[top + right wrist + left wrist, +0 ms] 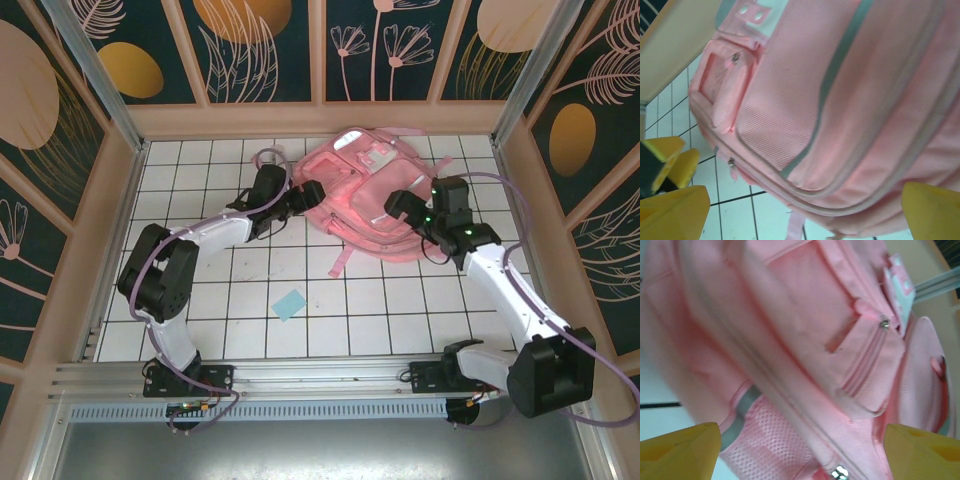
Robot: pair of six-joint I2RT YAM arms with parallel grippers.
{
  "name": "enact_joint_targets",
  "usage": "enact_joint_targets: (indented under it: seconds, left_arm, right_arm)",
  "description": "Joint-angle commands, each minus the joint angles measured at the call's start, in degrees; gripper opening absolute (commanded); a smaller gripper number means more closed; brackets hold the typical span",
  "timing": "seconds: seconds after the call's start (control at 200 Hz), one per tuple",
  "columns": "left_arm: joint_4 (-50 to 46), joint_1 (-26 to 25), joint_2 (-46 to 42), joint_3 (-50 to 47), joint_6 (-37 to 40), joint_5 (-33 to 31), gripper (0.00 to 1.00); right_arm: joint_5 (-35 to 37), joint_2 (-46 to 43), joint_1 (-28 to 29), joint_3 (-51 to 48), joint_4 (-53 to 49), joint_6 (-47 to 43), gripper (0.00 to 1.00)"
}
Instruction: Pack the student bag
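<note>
On the white tiled table point(230, 300), at the far middle and near the back wall point(330, 118), lies the student bag point(365, 195), flat with its front side up. It is by far the biggest thing there. It is soft and pink, with pale grey stripes and a light patch close to the top. The left wrist view shows a front pocket with its zip point(884, 323) drawn shut, and a mesh side pocket point(775, 440) below a grey band. If anything is inside the bag or its pockets, I cannot tell. One pink strap point(345, 262) comes out from the bottom of the bag onto the tiles.

The left gripper point(312, 193) is at the left edge of the bag and the right gripper point(403, 205) is over its lower right part. Both have their yellow fingers spread wide, with the bag cloth just beyond them and nothing clamped.

Nearer to the arm bases the tiles are mostly bare; a small light blue paper point(289, 303) lies there, well apart from the bag. Wooden rails close the table on three sides.
</note>
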Motion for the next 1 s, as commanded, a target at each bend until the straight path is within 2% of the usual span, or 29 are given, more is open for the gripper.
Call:
enact_joint_targets:
  seconds: [0.0, 0.175, 0.355, 0.395, 0.45, 0.51, 0.575, 0.75, 0.996]
  left_arm:
    - [6.77, 0.26, 2.05, 0.63, -2.97, 0.84, 0.82]
    - [8.84, 0.38, 7.06, 3.13, -5.16, 1.41, 0.76]
    - [10.95, 0.36, 13.89, 6.92, -8.56, 3.11, 0.67]
    - [12.19, 0.36, 14.86, 6.99, -9.52, 3.58, 0.59]
    - [14.30, 0.36, 15.54, 6.74, -10.87, 4.04, 0.38]
    - [16.08, 0.36, 15.66, 6.38, -11.97, 4.69, 0.21]
    - [18.15, 0.36, 14.90, 5.42, -13.44, 5.57, 0.00]
    - [24.89, 0.01, 10.19, 0.67, -20.04, 8.25, 0.00]
    - [29.45, -1.83, 4.94, -1.58, -25.43, 8.07, 0.00]
  right_arm:
    - [2.54, 2.66, 3.71, 2.57, 4.03, 2.11, 0.94]
    - [5.10, 3.84, 7.44, 2.56, 6.13, 3.39, 0.87]
    - [5.35, 4.71, 11.03, 2.29, 7.68, 5.20, 0.84]
    - [4.66, 4.86, 12.12, 1.52, 9.31, 6.02, 0.82]
    - [3.87, 5.62, 13.47, 0.68, 11.24, 8.02, 0.79]
    - [2.12, 7.19, 15.33, 0.32, 12.94, 9.49, 0.70]
    - [1.65, 8.76, 17.16, -0.08, 15.18, 10.92, 0.66]
    - [1.06, 13.39, 21.31, -0.37, 22.61, 13.57, 0.59]
    - [0.56, 21.51, 22.38, 1.71, 25.68, 14.93, 0.54]
